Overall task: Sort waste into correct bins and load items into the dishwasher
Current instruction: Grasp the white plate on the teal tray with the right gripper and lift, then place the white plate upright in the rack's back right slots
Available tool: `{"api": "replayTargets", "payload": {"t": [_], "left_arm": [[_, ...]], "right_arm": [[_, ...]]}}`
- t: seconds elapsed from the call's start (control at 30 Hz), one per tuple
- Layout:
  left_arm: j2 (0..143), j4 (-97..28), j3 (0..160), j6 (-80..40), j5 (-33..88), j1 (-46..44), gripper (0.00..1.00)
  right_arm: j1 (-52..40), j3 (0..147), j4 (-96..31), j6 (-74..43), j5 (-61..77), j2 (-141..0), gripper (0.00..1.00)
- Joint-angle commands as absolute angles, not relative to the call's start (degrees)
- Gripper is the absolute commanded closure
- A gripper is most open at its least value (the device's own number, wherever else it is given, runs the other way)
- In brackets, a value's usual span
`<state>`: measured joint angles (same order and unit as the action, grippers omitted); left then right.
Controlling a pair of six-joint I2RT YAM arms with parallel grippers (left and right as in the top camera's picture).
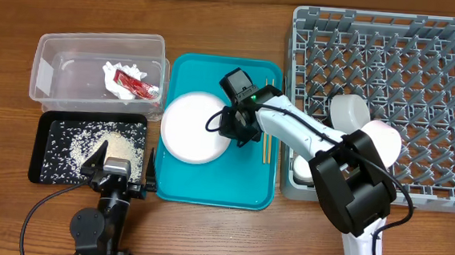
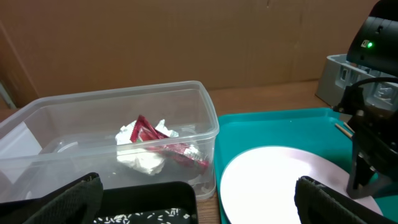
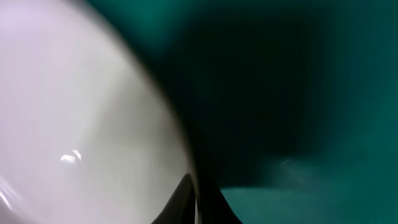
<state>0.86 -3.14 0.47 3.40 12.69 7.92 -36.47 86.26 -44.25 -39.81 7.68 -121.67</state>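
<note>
My right gripper (image 1: 239, 132) is down on the teal tray (image 1: 207, 186), at the right edge of the round white plate (image 1: 197, 127). Its jaws are together right at the rim. The wrist view is too close and blurred for me to tell whether the rim is pinched between them.

The plate lies flat at the left side of the tray. Just to its right are the two wooden chopsticks (image 1: 265, 150), side by side. Their long axis runs from the far edge of the tray toward me, and the arm crosses over their middle.

My left gripper (image 1: 123, 162) sits at the near edge of the black tray (image 1: 40, 146) with its jaws wide apart and nothing between them. Pale rice grains (image 1: 118, 148) are scattered in that tray.

Behind it, the clear tub (image 1: 57, 43) holds the crumpled napkin (image 1: 118, 84), with the red sauce packet (image 1: 133, 82) lying on top.

The grey dish rack (image 1: 442, 46) stands to the right on the wooden surface (image 1: 219, 22), with a pale bowl (image 1: 347, 112) near its left side.
</note>
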Motion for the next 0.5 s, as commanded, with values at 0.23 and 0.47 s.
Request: {"api": "replayTargets", "payload": {"t": [0.23, 0.47], "left_arm": [[0.32, -3.11, 0.27, 3.86, 13.15, 8.27, 0.00], [0.32, -3.11, 0.27, 3.86, 13.15, 8.27, 0.00]], "right_arm": [[-33.32, 87.53, -48.90, -32.91, -7.46, -103.02, 0.96], [-24.27, 87.50, -51.20, -22.61, -35.38, -88.14, 0.96]]}}
